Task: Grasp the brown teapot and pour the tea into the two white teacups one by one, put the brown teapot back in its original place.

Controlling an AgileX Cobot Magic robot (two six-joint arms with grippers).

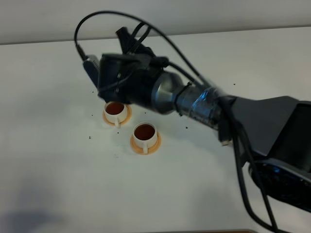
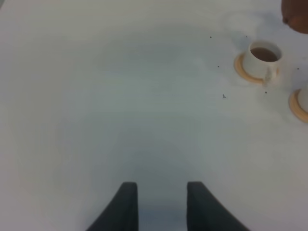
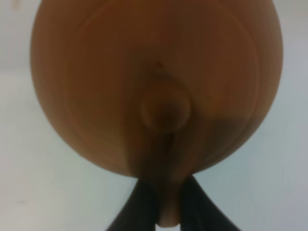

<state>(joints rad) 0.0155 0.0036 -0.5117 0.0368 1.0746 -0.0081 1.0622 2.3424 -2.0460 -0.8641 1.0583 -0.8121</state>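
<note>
The brown teapot (image 3: 159,82) fills the right wrist view, seen from above with its lid knob (image 3: 164,110) in the middle, so it is upright. My right gripper (image 3: 166,211) is shut on its loop handle. In the high view my right arm (image 1: 160,92) reaches across to the left and hides the teapot. The two white teacups (image 1: 115,111) (image 1: 144,133) stand on orange saucers just in front of it, both holding brown tea. The beige plate is hidden. My left gripper (image 2: 162,207) is open and empty over bare table, far from the near cup (image 2: 262,58).
The white table (image 1: 58,170) has a few dark specks around the cups. A corner of the teapot (image 2: 296,14) and the second saucer (image 2: 299,105) show at the edge of the left wrist view. Cables loop above my right wrist (image 1: 97,19).
</note>
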